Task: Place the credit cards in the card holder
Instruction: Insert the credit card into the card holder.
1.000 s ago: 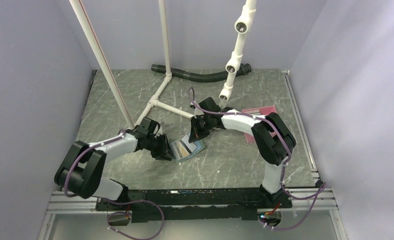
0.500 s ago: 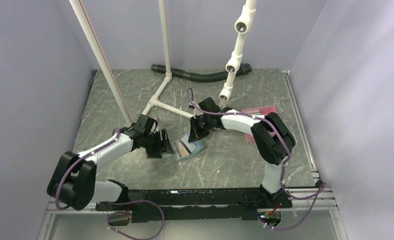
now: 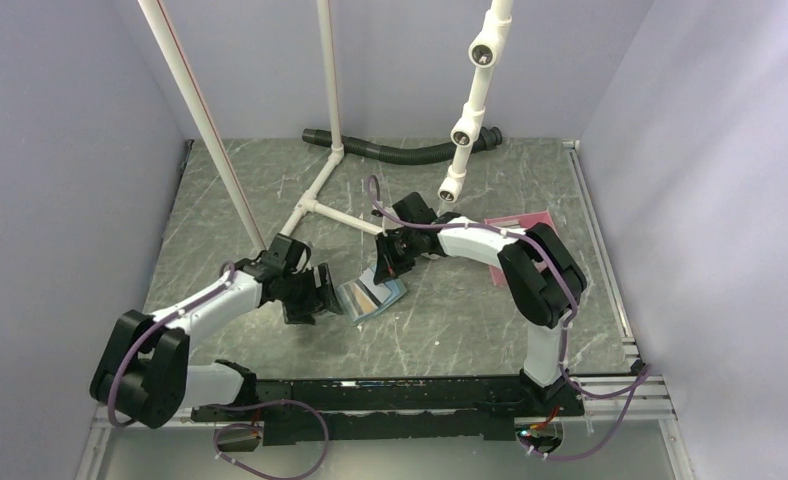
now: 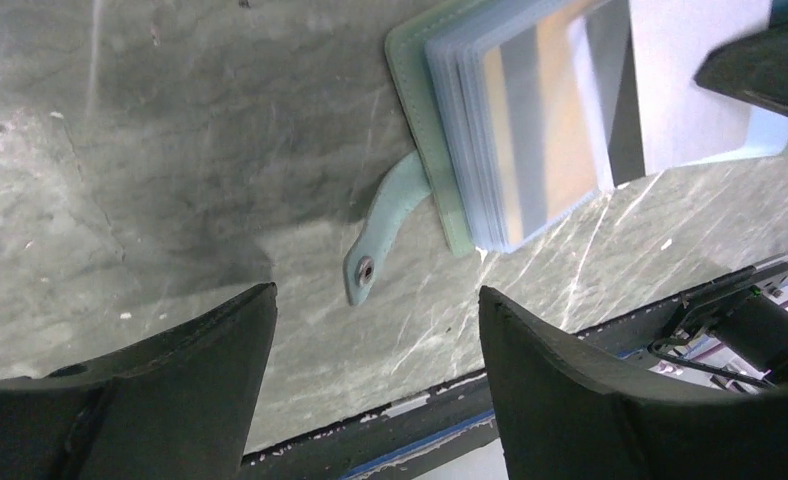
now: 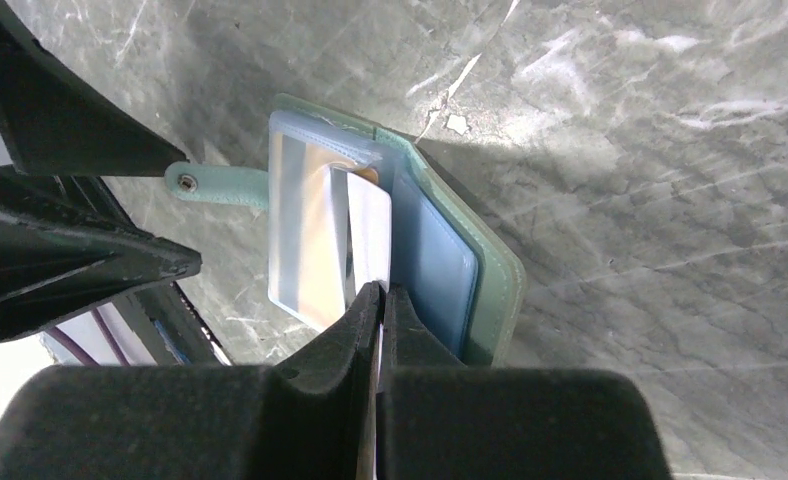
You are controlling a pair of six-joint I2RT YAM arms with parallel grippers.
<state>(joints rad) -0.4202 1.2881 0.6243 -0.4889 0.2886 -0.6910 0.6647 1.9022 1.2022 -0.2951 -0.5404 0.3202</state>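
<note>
Right pincer [image 5: 380, 292] pinches one pale card [image 5: 368, 232] at one open card holder [image 5: 492, 272], maybe two sleeved; left pincer [image 4: 378, 300] gapes empty.

— How many credit cards [image 5: 370, 230] do you see?
— Two that I can make out. One card holder [image 5: 430, 265], one pink tray [image 3: 525, 218], one black hose [image 3: 400, 152].
— And grippers?
— Two of mine: left gripper [image 4: 375, 310], right gripper [image 5: 382, 295].

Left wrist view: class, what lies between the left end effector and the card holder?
Bare table and the card holder's own snap strap, seen in the left wrist view.
</note>
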